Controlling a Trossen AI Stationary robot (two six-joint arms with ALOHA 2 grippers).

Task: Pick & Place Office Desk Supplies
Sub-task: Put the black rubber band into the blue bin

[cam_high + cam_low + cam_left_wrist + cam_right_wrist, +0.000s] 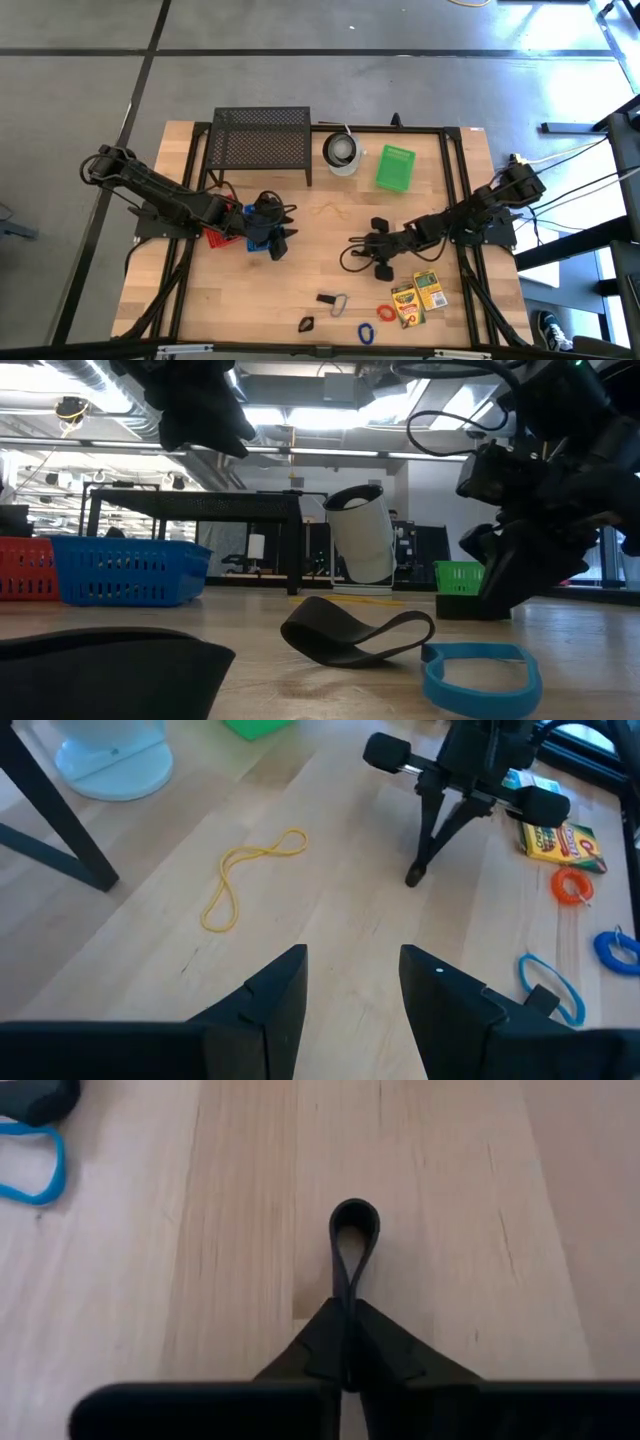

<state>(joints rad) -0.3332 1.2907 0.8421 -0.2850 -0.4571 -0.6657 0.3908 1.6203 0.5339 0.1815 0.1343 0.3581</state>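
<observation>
Pinches a black rubber band (pixel 346 1285) in the right gripper (pixel 347 1320), fingers pressed fully together on one end, loop sticking out ahead over bare wood; sits with that gripper (pixel 362 250) right of the table's (pixel 300 270) middle, down near the surface; cannot tell whether the loop's far end touches the wood.

Hovers with the left gripper (pixel 350 990) above the tabletop, fingers (pixel 280 995) parted by a moderate gap, nothing between them; places it (pixel 278 240) left of centre, just beside a blue basket (pixel 236 222) and a red basket (pixel 218 238); faces a yellow rubber band (pixel 245 880) lying flat in a loose figure-eight on the wood (pixel 328 210), between the two grippers and towards the back.

Leaves the other supplies along the front right: two crayon boxes (pixel 418 297) side by side, a red coiled band (pixel 386 313) just left of them, a blue rubber band (pixel 366 333) nearer the front edge, a second black band (pixel 350 635) lying curled well to the left of the blue one (pixel 480 670), a blue loop (pixel 338 301) with a dark piece attached a little further in.

Keeps at the back a black mesh rack (pixel 260 140), a white cup (pixel 342 152) right of it, then a green basket (pixel 395 168).
</observation>
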